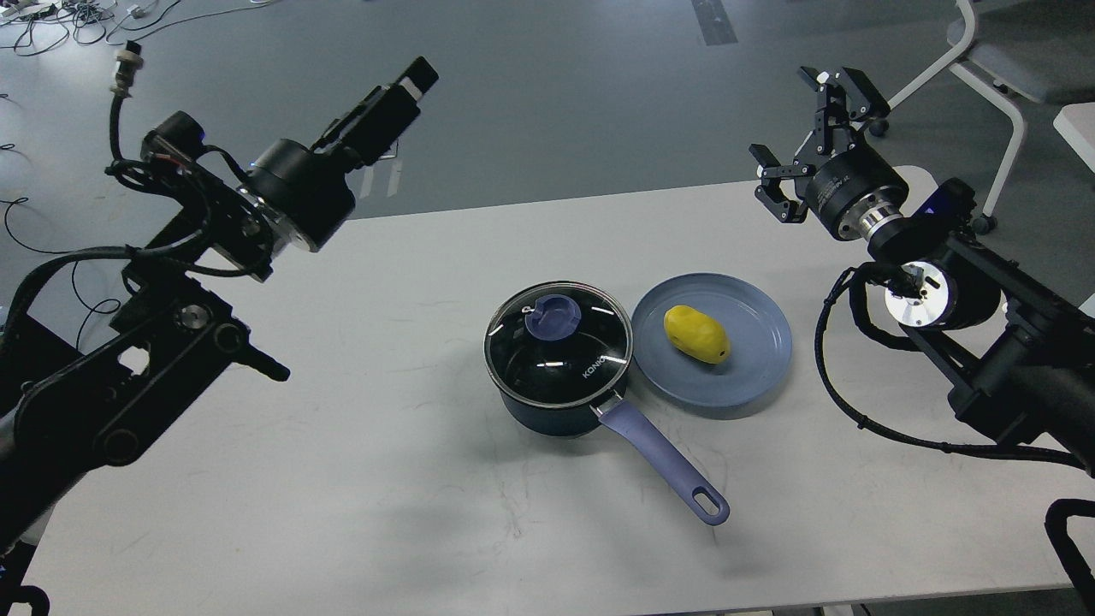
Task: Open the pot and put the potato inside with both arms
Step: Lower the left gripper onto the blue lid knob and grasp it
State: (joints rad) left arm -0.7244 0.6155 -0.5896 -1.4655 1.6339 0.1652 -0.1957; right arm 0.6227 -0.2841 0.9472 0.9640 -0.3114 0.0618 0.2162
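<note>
The dark navy pot stands at the middle of the table, its glass lid with the blue knob on it and its lavender handle pointing to the front right. The yellow potato lies on a grey-blue plate just right of the pot. My left gripper is high at the far left, beyond the table's back edge, seen side-on so its fingers merge. My right gripper is open and empty above the table's back right, well behind the plate.
The white table carries only the pot and the plate. A white wheeled chair stands on the floor at the far right. Cables lie on the floor at the far left.
</note>
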